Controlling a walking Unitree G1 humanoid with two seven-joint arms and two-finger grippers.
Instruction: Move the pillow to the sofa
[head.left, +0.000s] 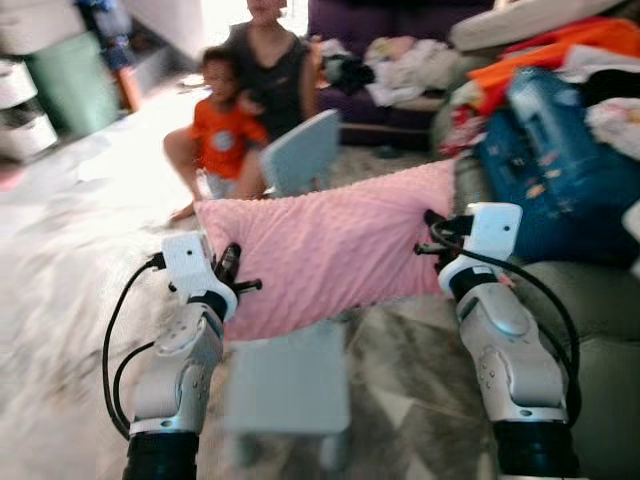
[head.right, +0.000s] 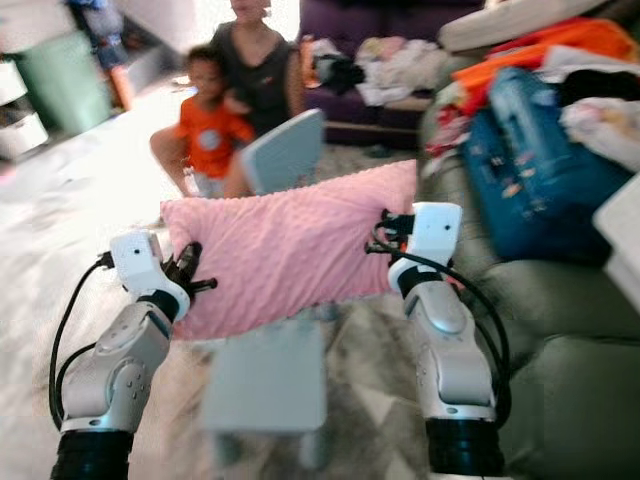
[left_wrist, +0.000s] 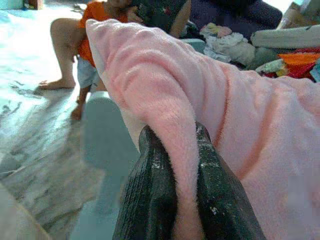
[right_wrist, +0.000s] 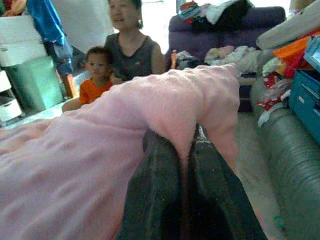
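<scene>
Pink pillow (head.left: 325, 245) held up off floor.
Fuzzy, dimpled fabric; left gripper (left_wrist: 175, 145) and right gripper (right_wrist: 182, 145) each pinch an end.

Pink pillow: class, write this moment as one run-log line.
pink pillow: held off floor | left gripper: shut on one end | right gripper: shut on other end | sofa: on robot's right, pillow not yet on it

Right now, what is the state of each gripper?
Left gripper: closed, pinching one end of the pink pillow.
Right gripper: closed, pinching the pillow's other end.
</scene>
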